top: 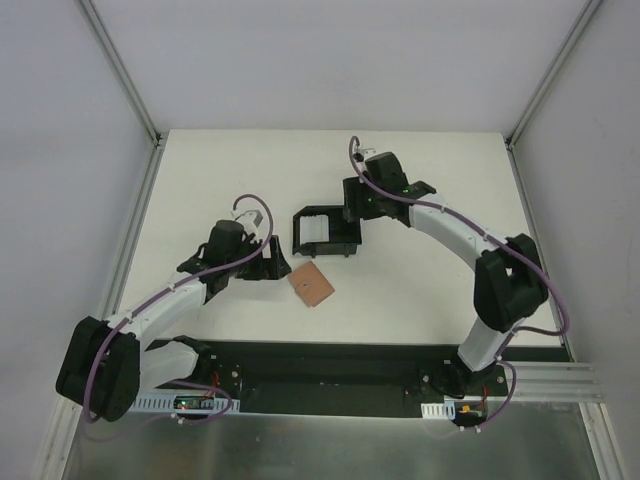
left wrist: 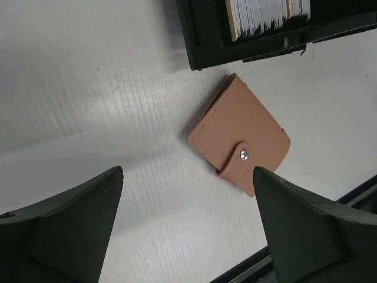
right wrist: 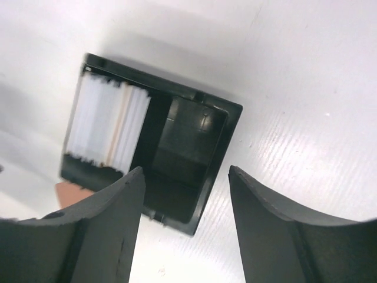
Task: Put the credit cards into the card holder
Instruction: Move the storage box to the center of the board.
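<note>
The card holder [top: 309, 287], a tan leather wallet snapped shut, lies flat on the white table. In the left wrist view the card holder [left wrist: 238, 143] lies just beyond my right-hand fingertip. My left gripper [left wrist: 187, 172] hangs open above bare table beside it, and sits left of the wallet in the top view [top: 272, 262]. The credit cards [right wrist: 109, 127] stand on edge as a pale stack in one half of a black box [right wrist: 188, 135]. My right gripper [right wrist: 185, 171] hovers open over the box's empty half and holds nothing; from above it is at the box's far right corner [top: 353, 208].
The black open box [top: 325, 250] sits mid-table, just behind the wallet, and its wall [left wrist: 203, 35] and cards [left wrist: 265, 15] show at the top of the left wrist view. A black base rail [top: 330, 375] runs along the near edge. Frame posts stand at the back corners.
</note>
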Controlling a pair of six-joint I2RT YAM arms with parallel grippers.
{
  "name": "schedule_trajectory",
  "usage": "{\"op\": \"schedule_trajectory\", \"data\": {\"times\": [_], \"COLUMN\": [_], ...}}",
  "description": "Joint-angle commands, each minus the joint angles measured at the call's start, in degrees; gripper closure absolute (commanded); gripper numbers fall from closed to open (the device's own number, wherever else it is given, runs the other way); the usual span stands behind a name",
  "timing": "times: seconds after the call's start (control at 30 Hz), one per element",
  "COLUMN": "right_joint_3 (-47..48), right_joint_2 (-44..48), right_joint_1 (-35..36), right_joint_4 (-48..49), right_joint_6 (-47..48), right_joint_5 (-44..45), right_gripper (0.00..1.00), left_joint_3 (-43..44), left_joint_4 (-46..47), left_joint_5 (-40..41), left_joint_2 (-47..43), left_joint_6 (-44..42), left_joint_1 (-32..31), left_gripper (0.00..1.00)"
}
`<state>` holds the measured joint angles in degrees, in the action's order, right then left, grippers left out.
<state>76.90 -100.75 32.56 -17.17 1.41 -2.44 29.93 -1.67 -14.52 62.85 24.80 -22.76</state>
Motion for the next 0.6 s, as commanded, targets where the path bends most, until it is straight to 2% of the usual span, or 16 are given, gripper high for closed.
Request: {"op": "schedule_trajectory", "data": {"times": [0.0,0.3,0.4,0.57], "right_joint_3": [-1.9,-29.9,-36.0,-43.5], "right_joint_2": [10.8,32.7,35.0,33.4], "right_joint_1": [-0.5,0.7,2.4,7.5], "right_joint_4": [0.5,14.1,16.9,25.7], "right_joint_6": [-1.1,-15.5,-19.9,-27.9], "right_joint_5": [-2.8,-7.7,-9.9,-10.3], "right_gripper": [0.38,0.43,0.45,0.46], "left_joint_3": [0.3,2.4,2.1,0.5], "left_joint_4": [6.6,11.3,14.4,21.9], "left_joint_5": [-4.1,-12.8,-14.0,-17.9], "left_joint_2": [3.4,13.6,15.5,17.7], "left_joint_6": [-4.8,-7.6,-6.6,-5.1], "left_joint_1": [0.5,0.5,0.5,0.4], "left_gripper": [0.1,0.13,0.14,0.19]}}
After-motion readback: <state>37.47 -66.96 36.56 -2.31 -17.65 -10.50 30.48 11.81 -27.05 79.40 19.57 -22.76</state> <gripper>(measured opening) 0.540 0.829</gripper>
